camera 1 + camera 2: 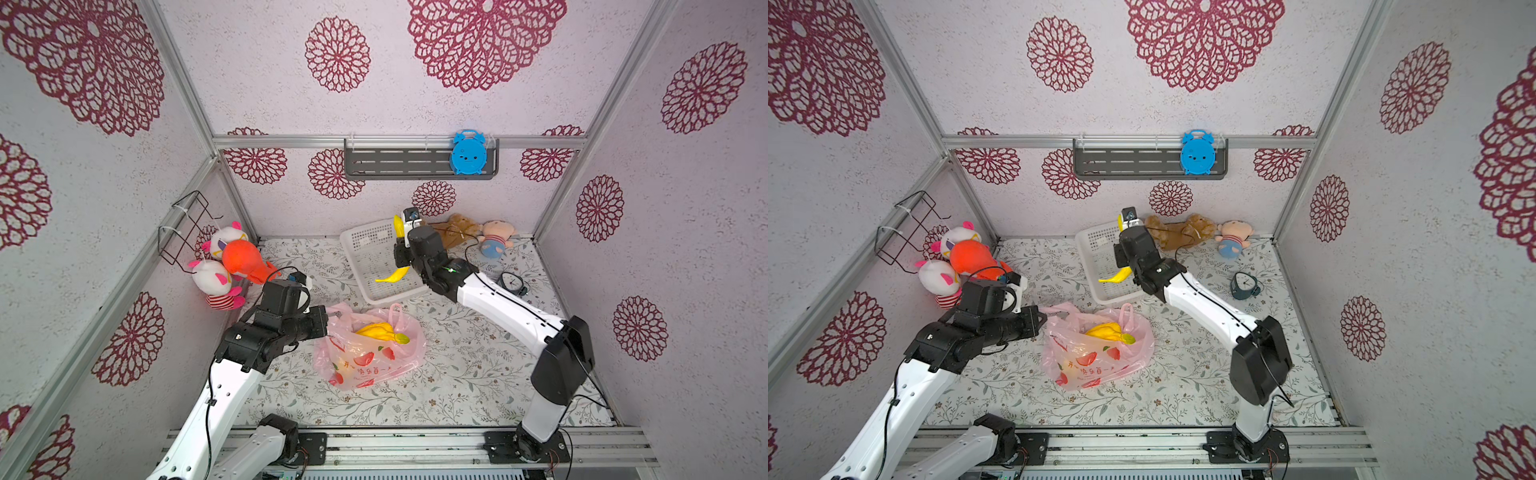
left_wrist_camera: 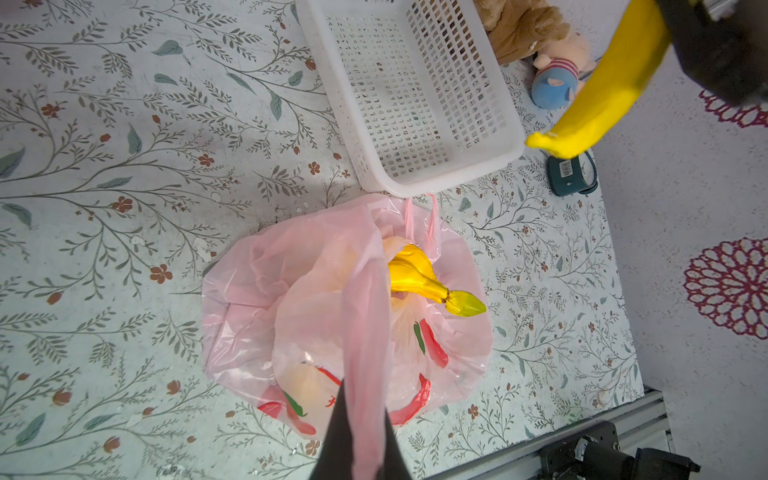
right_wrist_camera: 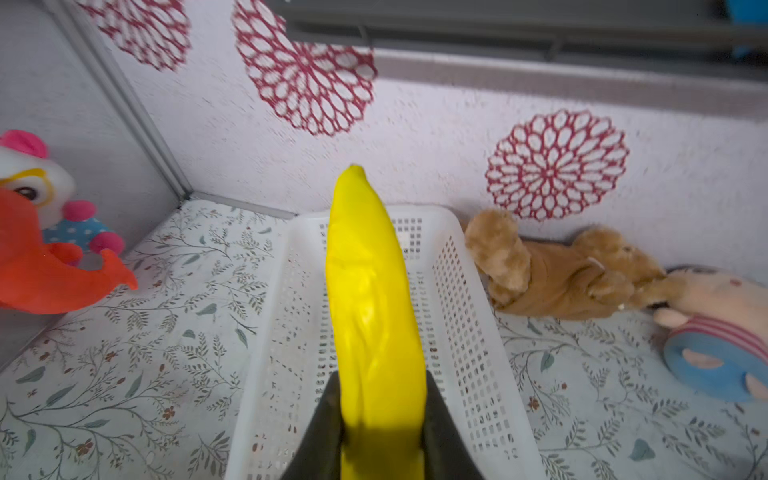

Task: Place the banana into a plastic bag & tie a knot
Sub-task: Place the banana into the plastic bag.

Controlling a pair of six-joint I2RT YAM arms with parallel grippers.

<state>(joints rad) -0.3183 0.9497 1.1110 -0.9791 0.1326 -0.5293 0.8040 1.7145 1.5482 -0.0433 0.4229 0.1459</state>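
Just beside plastic bag point(image 1: 370, 353): white basket point(image 1: 353, 266); clock point(image 1: 512, 283), plush toys point(image 1: 494, 241) farther back.

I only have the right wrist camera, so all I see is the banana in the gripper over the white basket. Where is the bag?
Observer: The bag lies on the table on the robot-base side of the basket, not under your banana.
Operator: Is it held open?
Observer: The left gripper is shut on one handle and holds it raised; the mouth gapes.
Operator: Anything inside?
Observer: Yes, a yellow fruit with a green tip lies in the mouth.
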